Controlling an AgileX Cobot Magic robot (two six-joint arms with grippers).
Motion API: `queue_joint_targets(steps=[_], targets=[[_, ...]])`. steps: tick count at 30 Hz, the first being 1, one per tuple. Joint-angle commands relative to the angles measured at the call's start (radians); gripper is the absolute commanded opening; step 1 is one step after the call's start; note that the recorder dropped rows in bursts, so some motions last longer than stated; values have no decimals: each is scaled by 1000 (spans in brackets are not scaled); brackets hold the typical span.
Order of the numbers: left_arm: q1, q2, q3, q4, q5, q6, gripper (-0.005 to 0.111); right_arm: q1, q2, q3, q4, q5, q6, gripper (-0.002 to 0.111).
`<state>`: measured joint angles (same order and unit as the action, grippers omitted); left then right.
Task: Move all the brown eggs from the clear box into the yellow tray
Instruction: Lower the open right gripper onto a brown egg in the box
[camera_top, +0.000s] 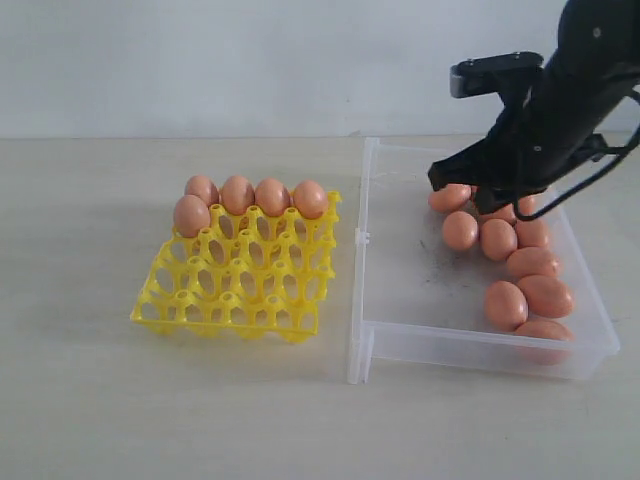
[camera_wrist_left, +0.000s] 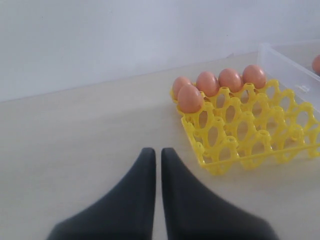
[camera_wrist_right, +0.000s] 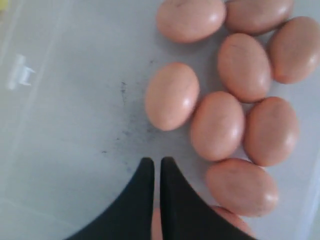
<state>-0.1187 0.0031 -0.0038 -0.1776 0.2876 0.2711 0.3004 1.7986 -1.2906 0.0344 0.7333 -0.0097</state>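
Pale tabletop, white wall | our right gripper pinched empty over eggs in box; left gripper pinched empty too, away from the box | risk: descending unopened, we knock or crack eggs.

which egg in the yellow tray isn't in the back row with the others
The brown egg at the second row's left end in the exterior view; the other four fill the back row of the yellow tray.

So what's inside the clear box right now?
Loose brown eggs clustered along its right side in the exterior view, and dark smudges on the clear box floor. The shut right gripper hangs over the far eggs, covering some, so no exact count.
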Motion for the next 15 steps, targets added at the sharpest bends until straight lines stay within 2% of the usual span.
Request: queue_joint_targets(steps=[1, 4, 6, 12, 13, 15], targets=[[-6, -3, 4, 2, -4, 0, 4, -5, 92, -133, 142, 74, -81, 0], [-6, -3, 4, 2, -4, 0, 4, -5, 145, -187, 140, 89, -81, 1], [-6, -3, 4, 2, -4, 0, 4, -5, 169, -208, 134, 87, -79, 9], [-6, -3, 4, 2, -4, 0, 4, -5, 227, -229, 103, 46, -9, 58], [-6, -3, 4, 2, -4, 0, 4, -5, 233, -234, 89, 41, 16, 61], [-6, -3, 4, 2, -4, 0, 4, -5, 249, -247, 49, 43, 62, 59]])
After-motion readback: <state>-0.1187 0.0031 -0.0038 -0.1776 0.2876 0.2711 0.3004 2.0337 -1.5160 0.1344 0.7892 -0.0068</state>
